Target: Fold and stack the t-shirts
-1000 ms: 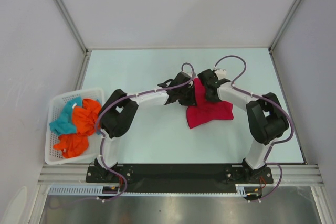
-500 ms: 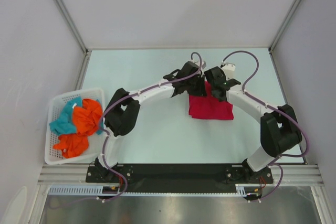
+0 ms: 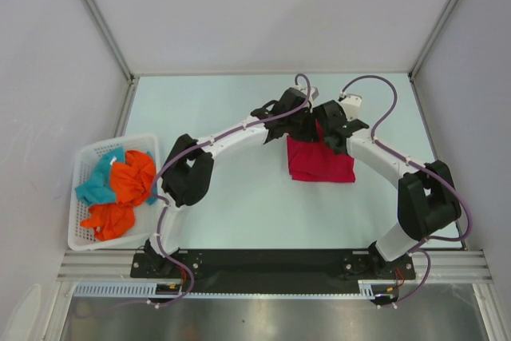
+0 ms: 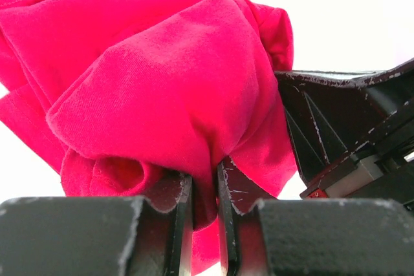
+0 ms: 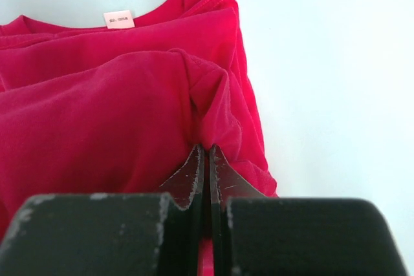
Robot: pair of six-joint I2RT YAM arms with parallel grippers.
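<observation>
Pale table: red t-shirt, perhaps basket.

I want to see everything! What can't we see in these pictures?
Top view: far edge of the red t-shirt, under the left arm and right arm.
Right wrist view: neck label writing, too small.
Top view: clothes in the basket, crumpled, kinds unclear.

T-shirt on table, right of centre; basket at left edge, cloths inside.

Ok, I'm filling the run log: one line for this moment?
step: folding | left jaws: shut on shirt | right jaws: shut on shirt | shirt: on table | basket: more clothes
</observation>
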